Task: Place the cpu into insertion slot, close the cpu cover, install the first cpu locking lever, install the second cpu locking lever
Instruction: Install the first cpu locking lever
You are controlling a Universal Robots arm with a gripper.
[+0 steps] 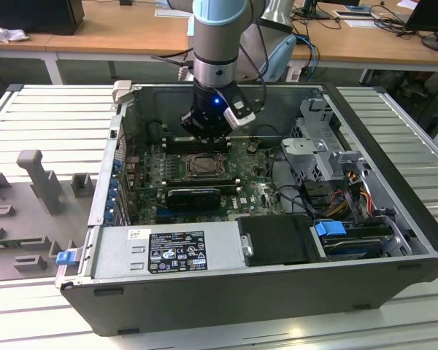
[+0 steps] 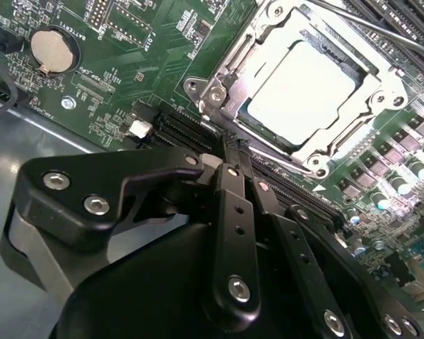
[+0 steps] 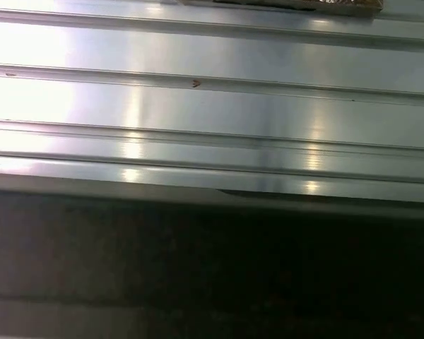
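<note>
1. In the exterior view the gripper (image 1: 204, 131) hangs inside the open computer case (image 1: 394, 240), at upper centre, just above the insertion slot (image 1: 202, 167).
2. In the second wrist view the cpu (image 2: 302, 92) lies seated in the socket at the upper right, with the cpu cover (image 2: 258, 67) closed down around it; the cover's far corner is cut off by the frame.
3. The fingers (image 2: 234, 205) are pressed together, holding nothing; their tips merge with dark board parts.
4. The first wrist view shows ribbed metal table (image 3: 198, 113); its lower half is dark and unreadable.
</note>
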